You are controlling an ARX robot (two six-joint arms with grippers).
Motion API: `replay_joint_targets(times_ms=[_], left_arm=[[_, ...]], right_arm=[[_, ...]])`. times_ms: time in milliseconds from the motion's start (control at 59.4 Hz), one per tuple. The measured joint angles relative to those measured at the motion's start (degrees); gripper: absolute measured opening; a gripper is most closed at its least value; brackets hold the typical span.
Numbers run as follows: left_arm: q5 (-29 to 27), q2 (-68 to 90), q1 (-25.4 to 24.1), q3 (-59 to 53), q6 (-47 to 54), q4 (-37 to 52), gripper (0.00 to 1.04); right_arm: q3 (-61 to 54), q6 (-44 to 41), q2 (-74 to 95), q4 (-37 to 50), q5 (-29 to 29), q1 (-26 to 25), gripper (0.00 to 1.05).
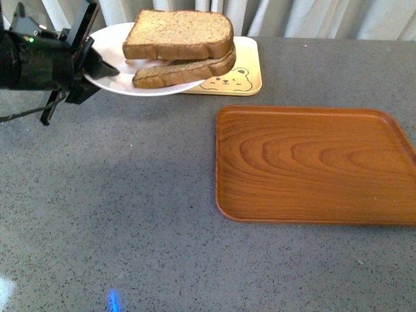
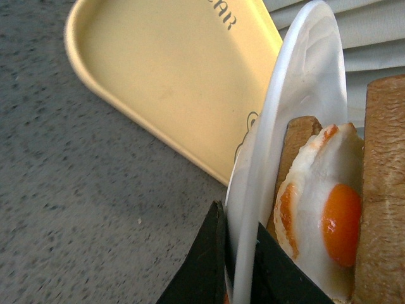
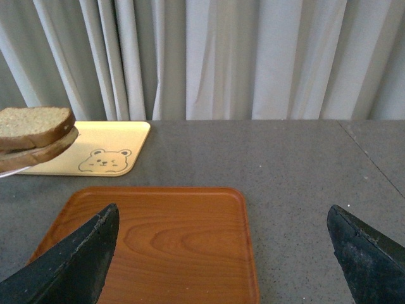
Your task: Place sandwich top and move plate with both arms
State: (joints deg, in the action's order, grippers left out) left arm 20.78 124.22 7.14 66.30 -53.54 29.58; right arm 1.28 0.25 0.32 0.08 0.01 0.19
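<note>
At the far left of the speckled grey table, my left gripper was clenched on the left rim of the round white plate. In the left wrist view one black finger sat under the rim and the other lay on top of it.

The squarish speckled brown sandwich top lay on the stack on that plate. Beneath it was a fried egg with an orange yolk, and under that a second brown bread slice.

The plate's right side overlapped the pale yellow rectangular bear tray. I could not tell whether the plate touched the tray.

The brown wood-grain tray lay nearer and to the right, apart from the bear tray, with nothing on it.

My right gripper did not show in the front view. Its own camera showed the jaws spread wide and holding nothing, over the near part of the wood-grain tray. The sandwich was far off to the left, and pale curtains hung behind the table.
</note>
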Motion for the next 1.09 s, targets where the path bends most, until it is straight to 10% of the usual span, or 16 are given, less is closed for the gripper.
replay_joint_targets(times_ms=[1094], left_arm=[[0.26, 31.74, 2.23, 53.59, 5.11, -26.34, 0.02]], right_arm=[[0.00, -0.02, -0.02, 0.00, -0.02, 0.00, 0.96]])
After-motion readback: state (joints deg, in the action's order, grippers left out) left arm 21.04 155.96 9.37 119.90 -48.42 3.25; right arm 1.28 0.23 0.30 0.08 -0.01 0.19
